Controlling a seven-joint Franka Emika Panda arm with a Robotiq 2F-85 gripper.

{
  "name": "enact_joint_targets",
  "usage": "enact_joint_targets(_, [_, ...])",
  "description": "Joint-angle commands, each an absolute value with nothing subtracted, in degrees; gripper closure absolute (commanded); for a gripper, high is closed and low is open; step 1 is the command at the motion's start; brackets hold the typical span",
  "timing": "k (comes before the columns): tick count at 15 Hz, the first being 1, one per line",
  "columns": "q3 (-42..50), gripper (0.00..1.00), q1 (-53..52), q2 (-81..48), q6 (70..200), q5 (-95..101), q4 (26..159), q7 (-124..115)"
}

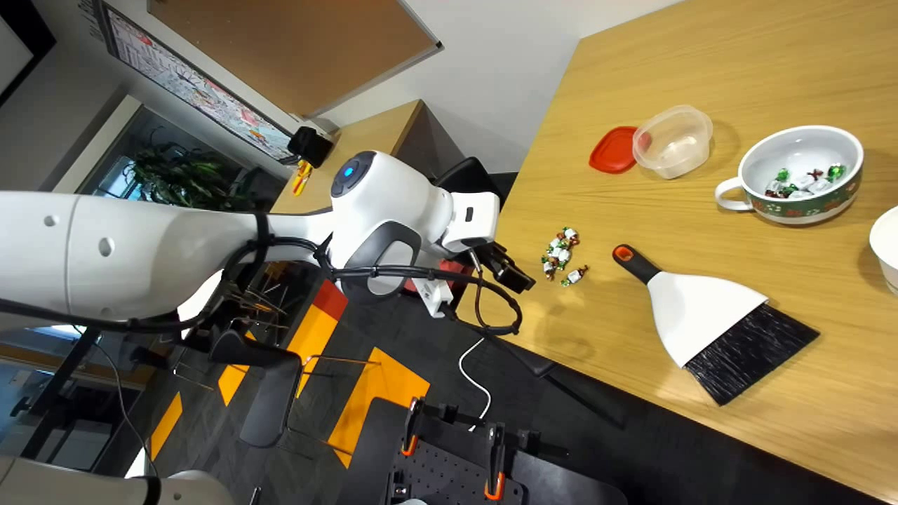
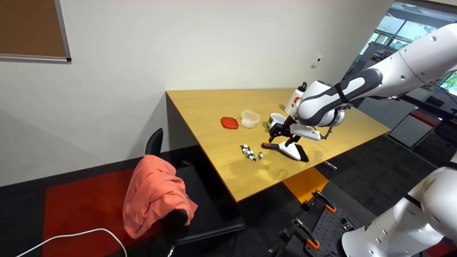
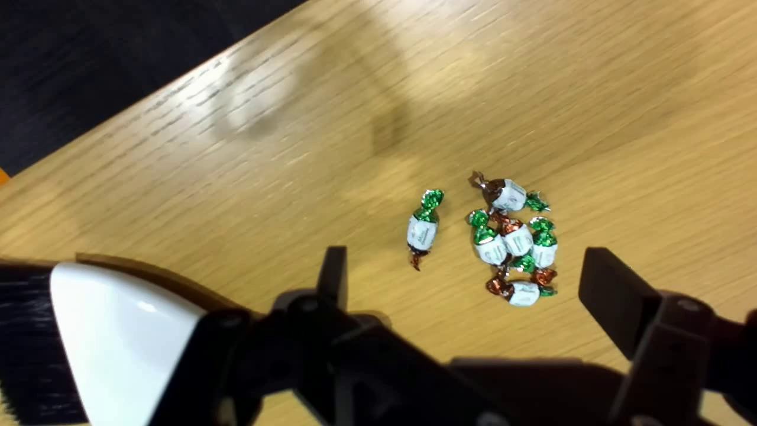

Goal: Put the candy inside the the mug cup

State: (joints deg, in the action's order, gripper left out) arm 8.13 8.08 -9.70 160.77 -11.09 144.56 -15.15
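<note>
A small cluster of candy [image 1: 559, 250] in white, green and brown wrappers lies on the table, with a single candy [image 1: 575, 275] beside it. The cluster also shows in an exterior view [image 2: 249, 152] and in the wrist view [image 3: 517, 239]. The white mug cup [image 1: 807, 208] with a green patterned outside stands upright and holds several candies. It also shows in an exterior view [image 2: 272, 121], partly behind my gripper [image 2: 279, 138]. My gripper [image 3: 466, 263] is open and empty above the table. In the wrist view the cluster shows between and beyond its fingertips.
A brush with a white body [image 1: 701, 308] lies beside the candy. A translucent plastic cup [image 1: 677, 144] and a red lid [image 1: 613, 150] lie near the mug. A white dish [image 1: 887, 242] is at the view's edge. A white bottle [image 2: 293, 101] stands behind the mug.
</note>
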Motion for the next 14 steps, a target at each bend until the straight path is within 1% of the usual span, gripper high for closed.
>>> enact_joint_targets(1, [8.25,0.00,8.80,-17.03,159.08,-14.43,138.19,-16.53])
enact_joint_targets(6, [10.76,0.00,7.57,-25.64,157.94,-13.28,131.03,-22.01])
enact_joint_targets(14, [11.89,0.00,6.10,-32.54,157.60,-13.41,127.10,-25.17])
